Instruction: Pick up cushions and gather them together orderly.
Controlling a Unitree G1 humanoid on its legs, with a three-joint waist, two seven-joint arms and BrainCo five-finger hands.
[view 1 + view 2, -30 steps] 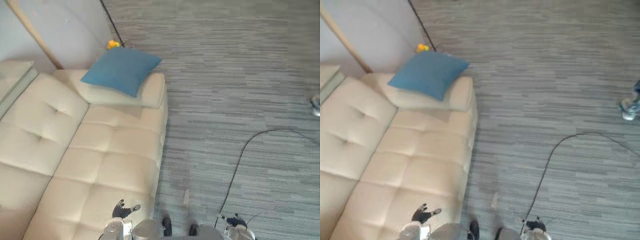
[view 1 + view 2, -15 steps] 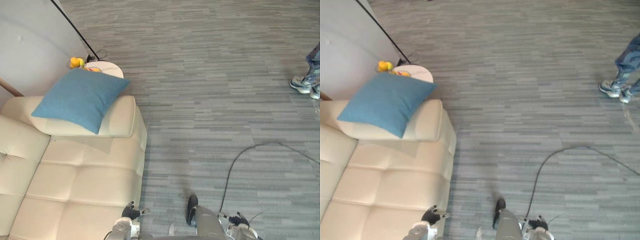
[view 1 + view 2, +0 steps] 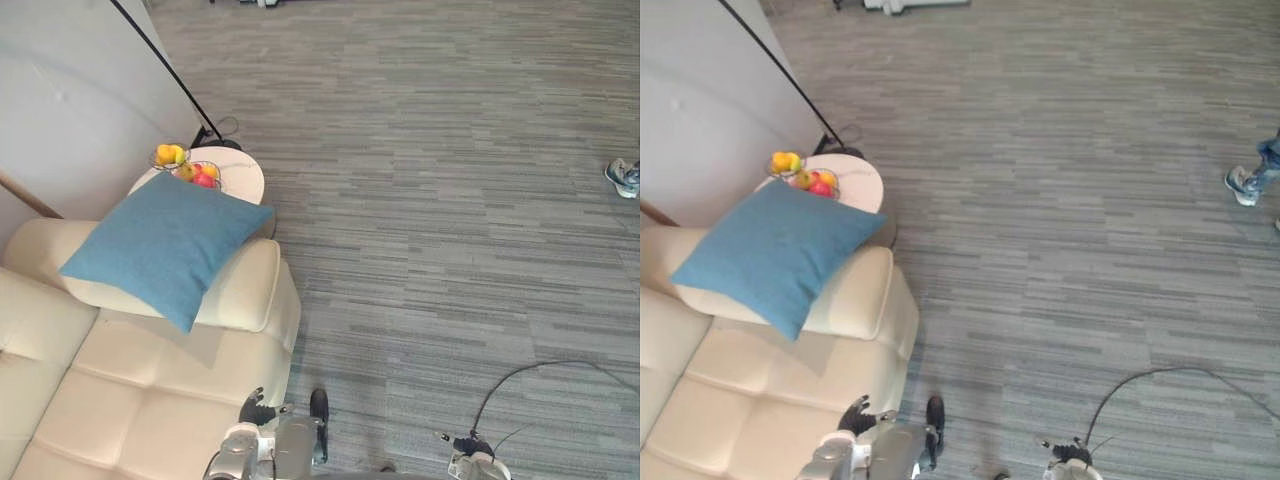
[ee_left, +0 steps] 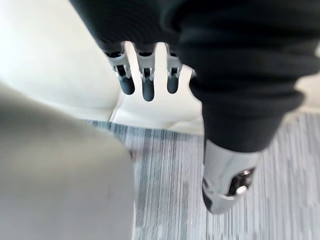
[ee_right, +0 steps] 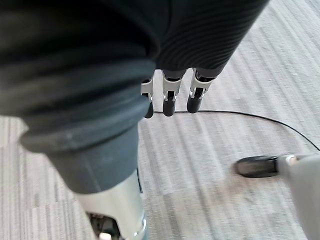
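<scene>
A: Cushion?
B: One blue cushion (image 3: pixel 165 245), propped on the sofa (image 3: pixel 160 400) armrest (image 3: pixel 245 292), one corner hanging over the sofa seat. Nothing grips it.
A: Hands?
B: Left hand (image 3: pixel 256 411) at the sofa's front edge. Right hand (image 3: pixel 468 443) well off the sofa, over carpet (image 3: pixel 450 200). Fingers (image 4: pixel 146 89) on both are released and empty, likely because the cushion is beyond reach.

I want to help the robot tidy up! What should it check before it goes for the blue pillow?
1. Blue cushion found: ok, lying on the sofa armrest.
2. Left hand free: ok, open, holding nothing.
3. Right hand free: ok, open above the carpet.
4. Cushion within reach: not ok, both hands far from it.
5. Other cushions' places: cannot tell.
</scene>
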